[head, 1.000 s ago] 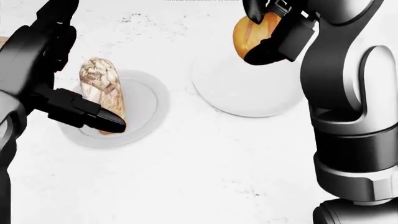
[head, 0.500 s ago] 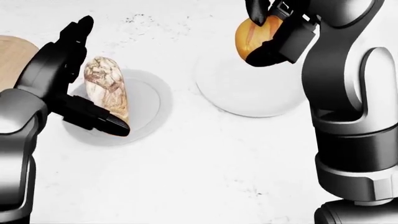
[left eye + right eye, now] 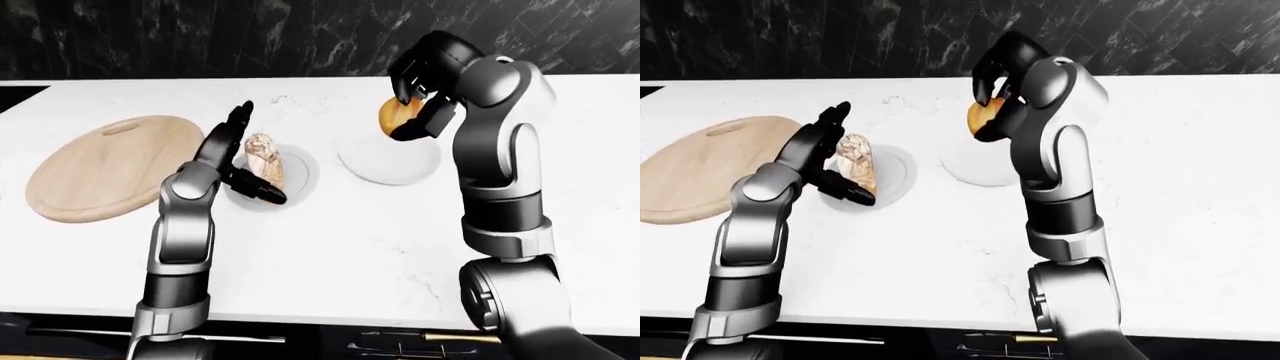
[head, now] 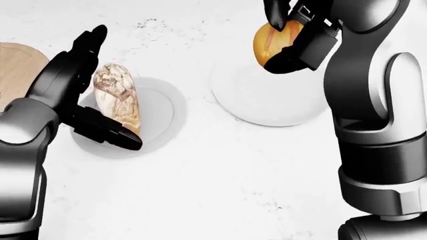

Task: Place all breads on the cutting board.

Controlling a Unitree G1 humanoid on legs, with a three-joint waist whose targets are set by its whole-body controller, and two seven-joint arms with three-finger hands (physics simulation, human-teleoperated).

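**Two breads off the board, one in each hand's reach**

On the white worktop (image 3: 330, 247) the round wooden cutting board (image 3: 105, 166) lies bare near the left edge, whole in the left-eye view, only a sliver in the head view. Two white plates sit mid-worktop, near each other but apart. Over the right plate (image 4: 267, 100), the right hand (image 4: 294, 30) pinches a golden bun (image 4: 270, 42) between its dark fingers, clear of the plate. On the left plate (image 4: 160, 112) a long crusty loaf (image 4: 118, 102) lies; the left hand (image 4: 83, 85) is spread, fingers standing on either side of it, not closed. Bare worktop lies between left plate and board, and along the near edge.
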